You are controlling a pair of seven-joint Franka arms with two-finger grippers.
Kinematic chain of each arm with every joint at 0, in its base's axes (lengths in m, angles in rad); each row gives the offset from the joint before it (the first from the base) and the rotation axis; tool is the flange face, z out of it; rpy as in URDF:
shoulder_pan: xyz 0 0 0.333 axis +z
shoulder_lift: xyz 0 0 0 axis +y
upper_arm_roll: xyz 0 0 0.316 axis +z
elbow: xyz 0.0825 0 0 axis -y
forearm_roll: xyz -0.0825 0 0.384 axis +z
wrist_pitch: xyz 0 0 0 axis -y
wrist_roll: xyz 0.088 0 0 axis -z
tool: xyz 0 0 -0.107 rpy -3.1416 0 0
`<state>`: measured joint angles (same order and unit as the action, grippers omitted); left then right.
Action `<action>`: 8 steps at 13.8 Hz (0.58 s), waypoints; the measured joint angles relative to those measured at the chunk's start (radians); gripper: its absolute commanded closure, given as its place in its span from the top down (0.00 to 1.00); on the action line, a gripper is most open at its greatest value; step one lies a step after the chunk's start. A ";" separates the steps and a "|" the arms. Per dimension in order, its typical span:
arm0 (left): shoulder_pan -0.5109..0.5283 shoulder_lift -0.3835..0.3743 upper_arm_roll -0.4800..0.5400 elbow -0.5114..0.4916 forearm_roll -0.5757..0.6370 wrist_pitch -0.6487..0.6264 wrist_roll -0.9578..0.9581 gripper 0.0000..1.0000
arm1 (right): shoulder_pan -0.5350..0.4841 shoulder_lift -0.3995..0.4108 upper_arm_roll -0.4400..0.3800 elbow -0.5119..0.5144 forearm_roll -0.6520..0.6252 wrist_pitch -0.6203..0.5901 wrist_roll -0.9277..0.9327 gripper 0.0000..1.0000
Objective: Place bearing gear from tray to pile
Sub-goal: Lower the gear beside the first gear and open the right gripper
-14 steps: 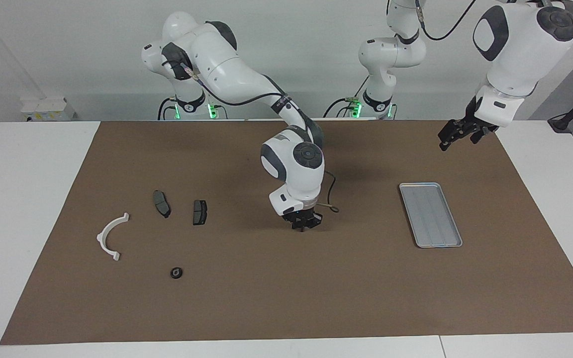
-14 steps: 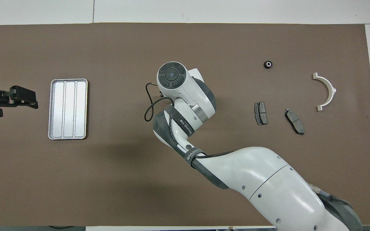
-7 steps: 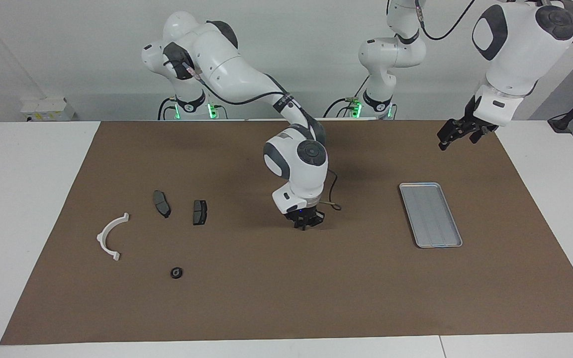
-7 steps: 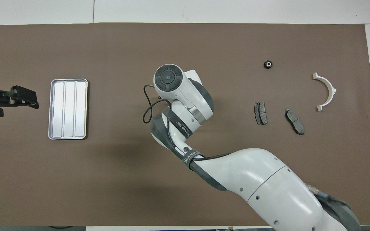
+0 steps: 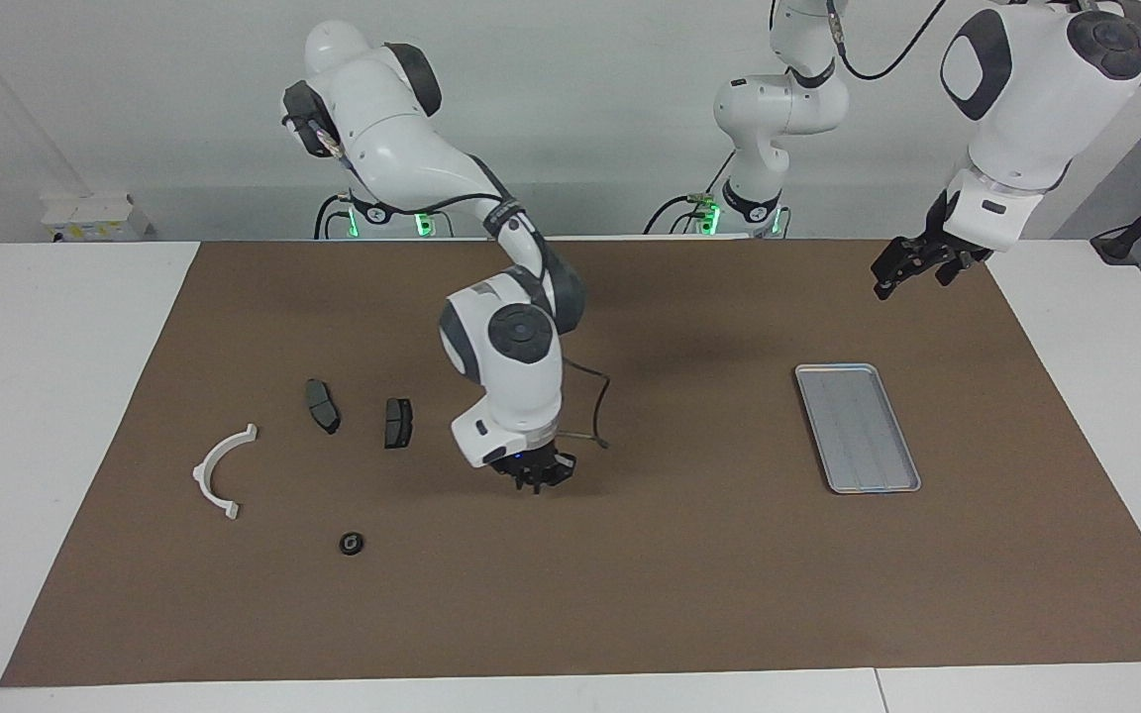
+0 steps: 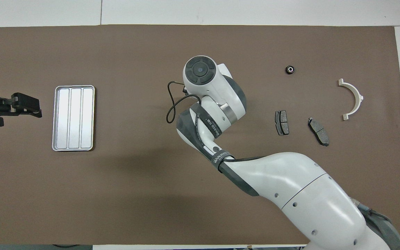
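Overhead, right gripper hidden under its wrist, jaws unreadable, left gripper waiting, jaws unclear.

We see tray toward left arm's end; brake pads, arc, bearing gear grouped toward right arm's end, gear farthest from robots.

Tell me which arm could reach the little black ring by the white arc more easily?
Probably the right. The right pincer hangs low over the middle of the mat, beside the brake pads, and the black ring and white arc lie at its end. The left pincer waits high near the tray.
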<state>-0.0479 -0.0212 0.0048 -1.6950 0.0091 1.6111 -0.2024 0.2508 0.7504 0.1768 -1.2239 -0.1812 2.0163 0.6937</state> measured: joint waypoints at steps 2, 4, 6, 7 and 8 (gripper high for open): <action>0.000 -0.001 -0.001 0.000 0.000 0.000 0.000 1.00 | -0.111 -0.015 0.011 0.000 0.001 -0.009 -0.175 0.00; 0.000 -0.001 -0.004 0.000 0.000 0.000 0.000 1.00 | -0.199 -0.018 0.014 0.000 0.004 -0.010 -0.325 0.00; 0.000 -0.002 -0.005 0.000 0.000 0.000 0.000 1.00 | -0.270 -0.017 0.016 -0.004 0.004 -0.025 -0.444 0.00; 0.000 -0.003 -0.005 0.000 0.000 0.000 0.000 1.00 | -0.297 -0.017 0.017 -0.005 0.004 -0.056 -0.485 0.00; 0.000 -0.003 -0.005 0.000 0.000 0.000 0.000 1.00 | -0.316 -0.017 0.018 -0.006 0.004 -0.088 -0.509 0.00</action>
<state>-0.0480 -0.0239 0.0002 -1.6949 0.0087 1.6111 -0.2024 -0.0656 0.7336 0.1947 -1.2298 -0.1768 1.9282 0.1844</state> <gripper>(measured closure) 0.000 0.767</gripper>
